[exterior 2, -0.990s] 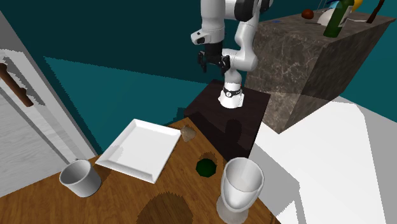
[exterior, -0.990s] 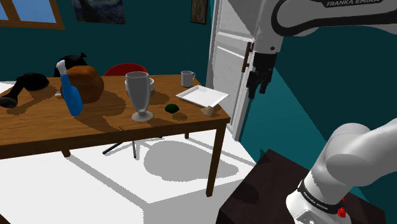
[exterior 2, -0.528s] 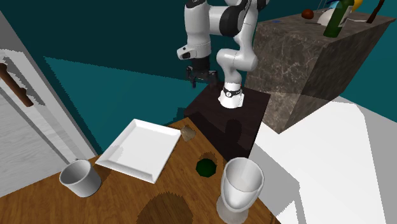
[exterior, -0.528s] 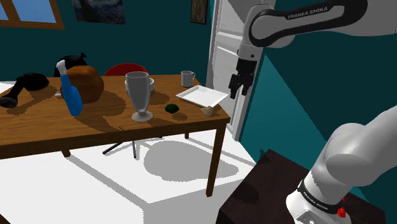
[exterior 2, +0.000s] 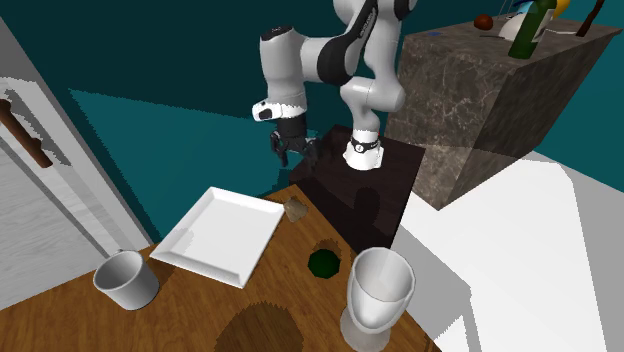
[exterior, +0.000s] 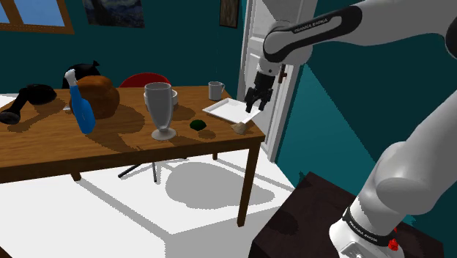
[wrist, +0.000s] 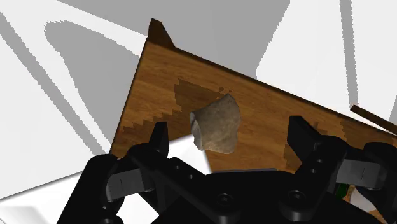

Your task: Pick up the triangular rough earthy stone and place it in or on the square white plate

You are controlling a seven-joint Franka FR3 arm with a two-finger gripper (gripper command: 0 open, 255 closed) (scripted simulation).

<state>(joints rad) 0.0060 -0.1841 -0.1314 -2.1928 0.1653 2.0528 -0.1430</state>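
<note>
The stone (exterior: 238, 128) is a small tan, rough, roughly triangular lump at the wooden table's near right corner, just off the square white plate (exterior: 233, 111). My gripper (exterior: 254, 102) hangs open in the air above the plate's edge and the stone, touching neither. From the second exterior view the gripper (exterior 2: 293, 150) is just beyond the table corner, above the stone (exterior 2: 296, 209), with the plate (exterior 2: 218, 235) to its left. Along the hand, the stone (wrist: 216, 124) lies far below between the spread fingers (wrist: 159, 137), gripper (wrist: 232, 132) holding nothing.
On the table (exterior: 110, 143) stand a tall grey goblet (exterior: 161, 110), a small dark green object (exterior: 197, 125), a grey mug (exterior: 215, 90), a blue bottle (exterior: 82, 108) and a brown rounded lump (exterior: 99, 95). A white door (exterior: 265, 66) stands right behind the gripper.
The arm has swung toward the table over the last second. The gripper went from beside the door down and leftward in the shoulder view, now over the table corner, still open.
</note>
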